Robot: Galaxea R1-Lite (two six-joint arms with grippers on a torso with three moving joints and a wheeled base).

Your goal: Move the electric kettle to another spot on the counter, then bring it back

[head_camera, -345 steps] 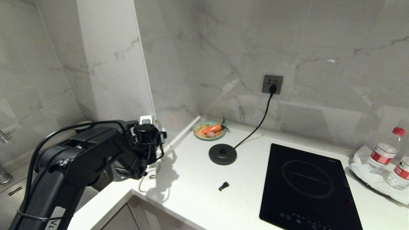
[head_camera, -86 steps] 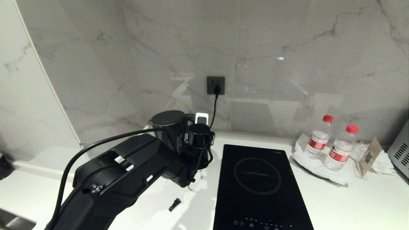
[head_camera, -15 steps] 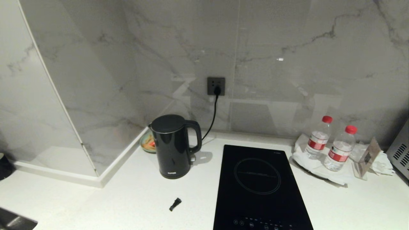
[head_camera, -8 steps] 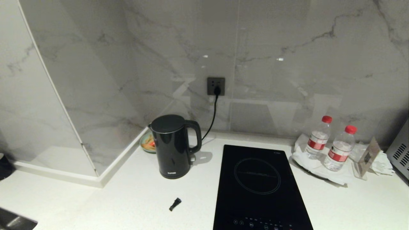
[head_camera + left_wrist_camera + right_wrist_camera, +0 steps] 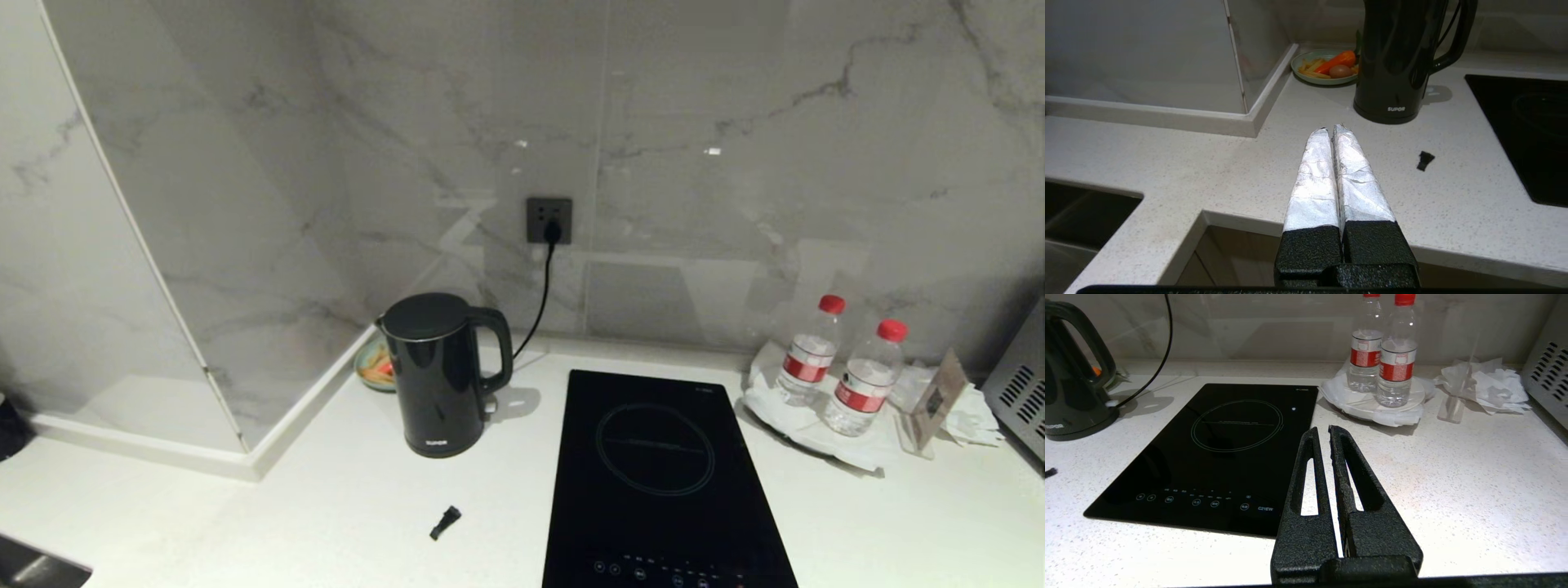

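The electric kettle (image 5: 437,376) is black with a loop handle and stands upright on the white counter (image 5: 326,506) near the wall corner, left of the hob. Nothing touches it. It also shows in the left wrist view as the kettle (image 5: 1396,61) and at the edge of the right wrist view as the kettle (image 5: 1065,375). My left gripper (image 5: 1331,128), with foil-wrapped fingers, is shut and empty, hanging over the counter's front edge well short of the kettle. My right gripper (image 5: 1322,429) is shut and empty, over the counter beside the hob. Neither arm shows in the head view.
A black glass hob (image 5: 661,474) lies to the kettle's right. Two water bottles (image 5: 833,363) stand on a paper-lined tray at the back right, next to a metal appliance (image 5: 1020,392). A food plate (image 5: 371,367) sits behind the kettle, a small black piece (image 5: 445,523) in front. A sink (image 5: 1077,212) opens at the left.
Over the last second nothing on the counter has moved. Some seconds ago my left arm was at the kettle; it has since drawn back out of the head view, leaving the kettle standing alone.
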